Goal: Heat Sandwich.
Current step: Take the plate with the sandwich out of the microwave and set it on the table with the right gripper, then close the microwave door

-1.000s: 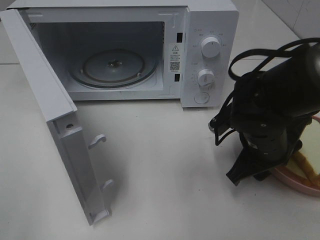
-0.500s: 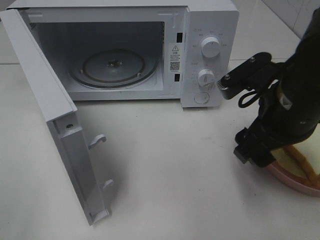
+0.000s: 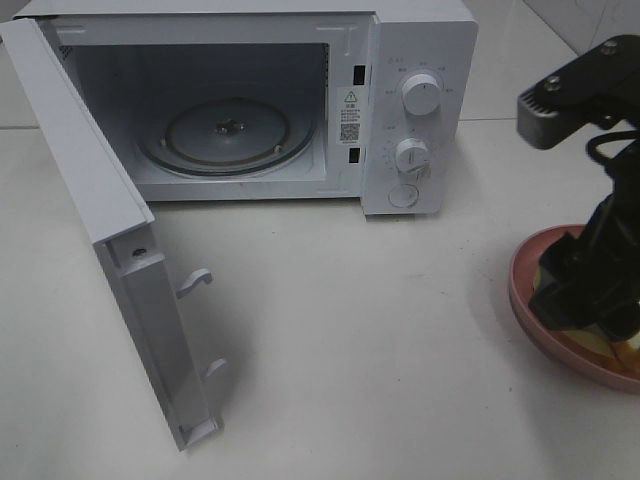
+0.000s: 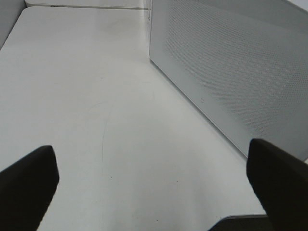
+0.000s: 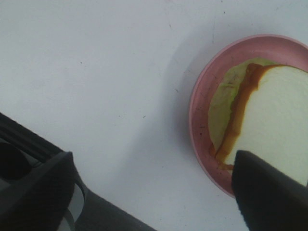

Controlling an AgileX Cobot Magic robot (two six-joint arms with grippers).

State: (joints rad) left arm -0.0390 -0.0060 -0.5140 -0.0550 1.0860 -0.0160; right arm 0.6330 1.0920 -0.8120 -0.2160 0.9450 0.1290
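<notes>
The sandwich (image 5: pixel 279 115), white bread with a tan crust and pale green filling, lies on a round pink plate (image 5: pixel 198 120). In the exterior view the right arm hangs over the plate (image 3: pixel 522 290) at the right edge and hides most of it; only a sliver of sandwich (image 3: pixel 630 350) shows. My right gripper (image 5: pixel 154 192) is open above the table at the plate's edge, one finger (image 5: pixel 269 192) over the sandwich, holding nothing. My left gripper (image 4: pixel 154 187) is open and empty beside the microwave's perforated side wall (image 4: pixel 231 72).
The white microwave (image 3: pixel 420 60) stands at the back with its door (image 3: pixel 110 240) swung wide to the left and front. Its glass turntable (image 3: pixel 225 135) is bare. Bare white tabletop (image 3: pixel 350 340) lies between the microwave and the plate.
The right arm has swung right and away from the microwave's front, ending over the pink plate. Its jaws have spread wider. The left arm's view gives no earlier frame.
</notes>
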